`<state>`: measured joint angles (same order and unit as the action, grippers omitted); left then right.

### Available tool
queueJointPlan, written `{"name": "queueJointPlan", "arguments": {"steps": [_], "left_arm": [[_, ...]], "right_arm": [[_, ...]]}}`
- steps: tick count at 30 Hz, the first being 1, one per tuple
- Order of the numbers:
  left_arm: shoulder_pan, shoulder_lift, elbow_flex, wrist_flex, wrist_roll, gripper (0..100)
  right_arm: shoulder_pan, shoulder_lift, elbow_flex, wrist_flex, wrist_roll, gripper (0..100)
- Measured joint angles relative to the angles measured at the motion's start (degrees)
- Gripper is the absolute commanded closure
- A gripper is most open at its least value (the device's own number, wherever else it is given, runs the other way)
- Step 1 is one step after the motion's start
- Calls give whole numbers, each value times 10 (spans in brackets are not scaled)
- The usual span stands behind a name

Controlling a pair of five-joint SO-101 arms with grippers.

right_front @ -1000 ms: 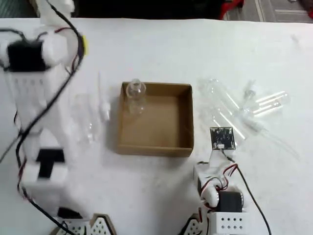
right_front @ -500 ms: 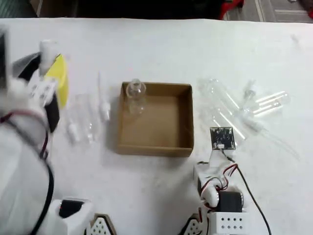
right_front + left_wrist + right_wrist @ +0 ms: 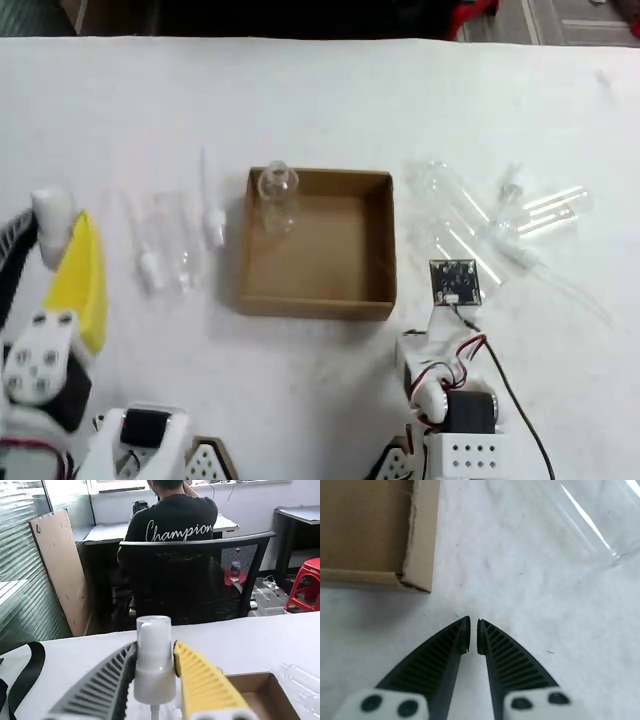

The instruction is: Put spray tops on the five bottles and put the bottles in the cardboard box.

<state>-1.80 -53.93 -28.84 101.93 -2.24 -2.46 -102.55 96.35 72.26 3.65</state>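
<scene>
Left gripper (image 3: 155, 649) clamped on spray top (image 3: 152, 677)
Bare bottle (image 3: 180, 240) at its three o'clock, axis twelve-to-six — right gripper (image 3: 473, 635) empty, jaws nearly touching.

A white table (image 3: 420, 90) is spread across the foreground. Beyond its far edge, 1 black mesh-backed office chair (image 3: 240, 565) is placed. To one side of the chair, a flat brown board (image 3: 60, 575) is leaned upright beside slatted window blinds (image 3: 17, 580). To the other side, 1 red plastic stool (image 3: 305, 580) is set on the floor.
</scene>
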Motion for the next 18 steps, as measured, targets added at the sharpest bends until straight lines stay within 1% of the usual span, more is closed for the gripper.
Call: {"name": "queueJointPlan", "arguments": {"steps": [2,4,8,11,14,16,18], "left_arm": [[0,-37,33,-4,0,980],[0,-71,61,-30,0,980],[-1,-122,129,-111,0,980],[3,-137,203,-185,29,980],[33,-137,272,-240,71,979],[68,-137,305,-272,92,979],[109,-137,332,-310,98,979]], "right_arm": [[0,0,0,0,0,983],[0,0,0,0,0,983],[0,0,0,0,0,983],[0,0,0,0,0,983],[0,0,0,0,0,983],[0,0,0,0,0,983],[0,0,0,0,0,983]]}}
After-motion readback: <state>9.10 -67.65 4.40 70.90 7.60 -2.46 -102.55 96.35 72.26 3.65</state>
